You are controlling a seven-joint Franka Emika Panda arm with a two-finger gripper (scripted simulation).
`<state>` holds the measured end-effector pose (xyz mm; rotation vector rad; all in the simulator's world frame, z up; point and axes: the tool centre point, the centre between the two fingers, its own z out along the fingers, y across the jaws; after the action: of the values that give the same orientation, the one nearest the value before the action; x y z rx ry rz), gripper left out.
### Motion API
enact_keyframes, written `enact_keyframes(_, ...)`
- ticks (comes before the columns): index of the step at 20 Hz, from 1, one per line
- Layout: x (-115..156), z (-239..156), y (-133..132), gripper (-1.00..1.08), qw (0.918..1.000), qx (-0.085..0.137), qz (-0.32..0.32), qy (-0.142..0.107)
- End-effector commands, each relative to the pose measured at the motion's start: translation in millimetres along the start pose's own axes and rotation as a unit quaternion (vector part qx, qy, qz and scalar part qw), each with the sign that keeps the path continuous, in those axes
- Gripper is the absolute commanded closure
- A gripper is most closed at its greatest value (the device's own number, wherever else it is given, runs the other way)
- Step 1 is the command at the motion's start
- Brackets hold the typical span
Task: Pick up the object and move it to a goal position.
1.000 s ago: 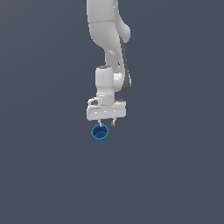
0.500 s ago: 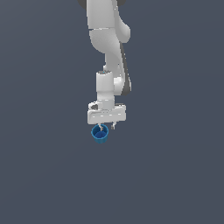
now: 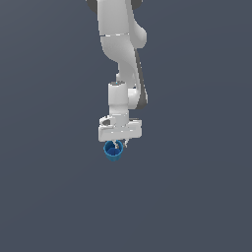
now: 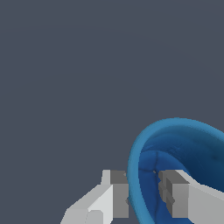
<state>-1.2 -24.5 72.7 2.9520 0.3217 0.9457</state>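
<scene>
On my exterior feed I see the white, smooth-shelled robot arm [image 3: 120, 59] coming down from the top centre of the frame, its wrist pointing straight down. At its lower end sits the white, blocky gripper [image 3: 117, 144], a little below the middle of the picture. Directly under it, touching it, is the small, round, bright blue cup [image 3: 113, 152], hollow inside and narrower than the gripper body above it. The cup's open mouth tilts up toward the camera, so I can look partly into it.

The wrist feed gives me the closer look. The cup [image 4: 183, 162] fills the lower right of that picture, its thick blue rim curving round a darker blue interior. The fingers [image 4: 119, 197] are clenched on the cup's wall: one grey-padded finger lies against the outside of the rim, and the other reaches inside the cup, with the blue wall pinched between the two. So the grasp is on one side of the rim, not around the whole body.

Around all this both feeds show only a flat, dark slate-grey background [image 3: 197, 187], and I cannot tell whether the cup rests on anything.
</scene>
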Motion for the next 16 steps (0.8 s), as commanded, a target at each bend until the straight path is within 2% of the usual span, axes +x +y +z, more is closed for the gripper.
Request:
enact_keyframes(1, -1, 0, 0, 1.08, 1.0000, 0.000, 0.000, -0.001)
enact_keyframes(9, 0, -2, 0, 1.08, 1.0000, 0.000, 0.000, 0.000)
enact_keyframes(16, -5, -20, -1, 1.08, 1.0000, 0.000, 0.000, 0.000)
